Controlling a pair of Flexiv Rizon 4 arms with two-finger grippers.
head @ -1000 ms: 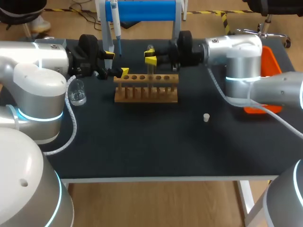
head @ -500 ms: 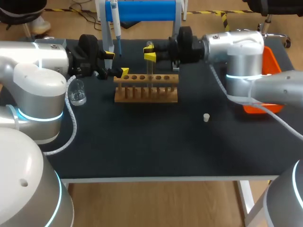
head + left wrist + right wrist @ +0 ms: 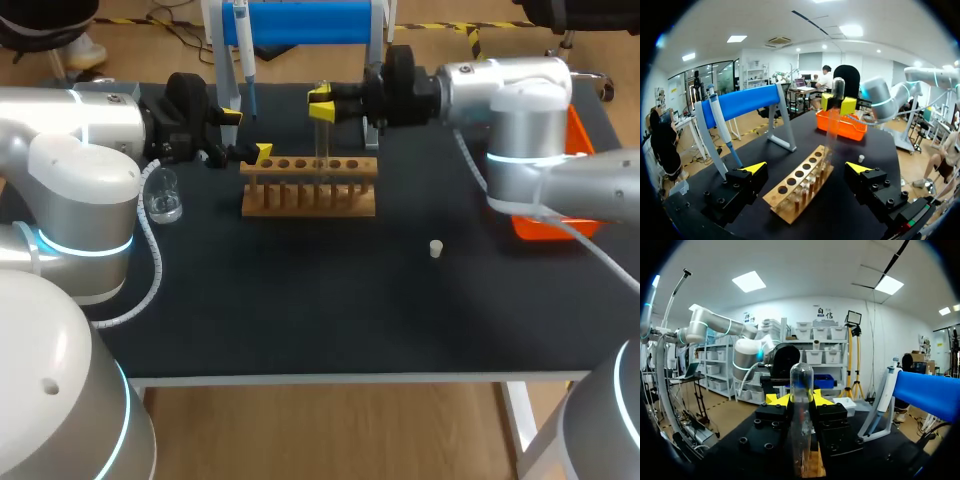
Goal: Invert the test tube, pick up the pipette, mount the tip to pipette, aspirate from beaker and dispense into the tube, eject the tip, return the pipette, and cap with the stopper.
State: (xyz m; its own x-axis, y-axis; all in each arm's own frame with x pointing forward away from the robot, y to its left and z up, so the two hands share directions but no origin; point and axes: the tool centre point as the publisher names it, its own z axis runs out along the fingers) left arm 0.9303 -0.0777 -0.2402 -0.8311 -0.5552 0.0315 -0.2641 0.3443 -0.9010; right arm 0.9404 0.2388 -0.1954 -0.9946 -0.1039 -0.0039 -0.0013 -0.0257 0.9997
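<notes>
Dark worktop point(image 3: 300, 310) carries a wooden rack point(image 3: 309, 187) near the middle of its far edge. Above the rack, the right end effector point(image 3: 321, 105) grasps the upright test tube point(image 3: 321, 150). The left end effector point(image 3: 247, 134) is released beside the rack's left end.

test tube point(image 3: 801, 390) — lower end cut off | orange tray point(image 3: 584, 125) — mostly behind right arm point(image 3: 520, 130)

Clear test tube point(image 3: 321, 140) stands upright, rounded end up, at rack point(image 3: 308, 190).
</notes>
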